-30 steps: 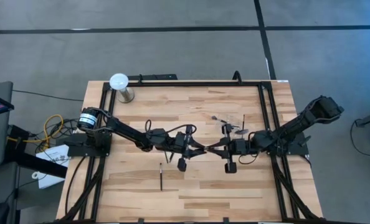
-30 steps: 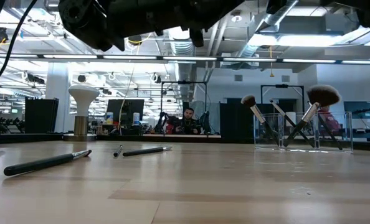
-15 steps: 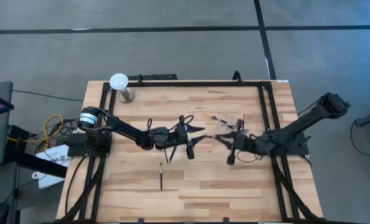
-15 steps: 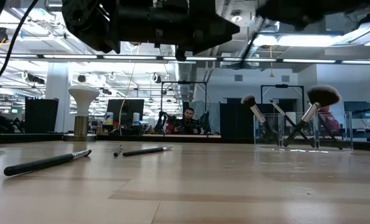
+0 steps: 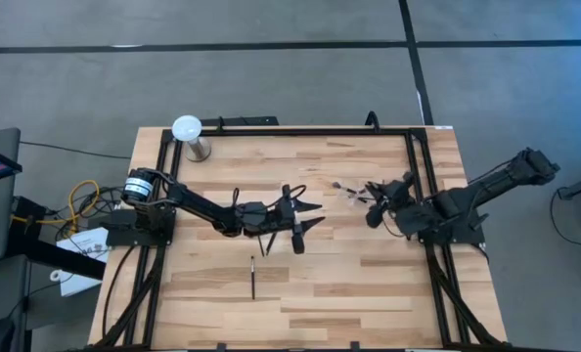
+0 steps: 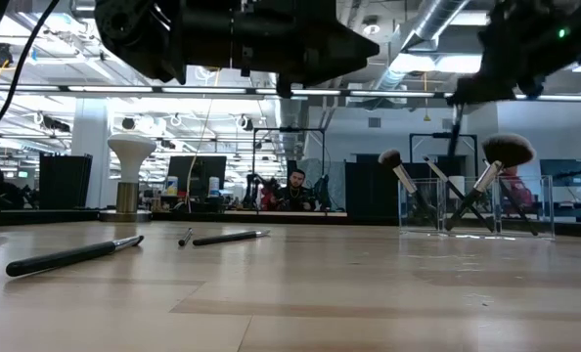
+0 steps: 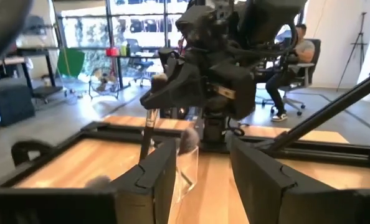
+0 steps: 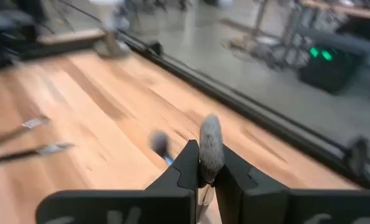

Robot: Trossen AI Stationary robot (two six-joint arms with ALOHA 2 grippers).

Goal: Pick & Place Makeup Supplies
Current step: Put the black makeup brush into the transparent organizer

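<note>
Risk now: right gripper [image 8: 202,167], clamped on a brush [image 8: 210,146], may knock brushes in the clear holder [image 6: 476,205]; left gripper [image 5: 300,217] stands apart.

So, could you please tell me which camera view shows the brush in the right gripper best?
The right wrist view: the brush stands clamped between the right gripper fingers. The low view shows its handle hanging above the clear holder. The left wrist view shows it blurred; the high view barely resolves it.
</note>
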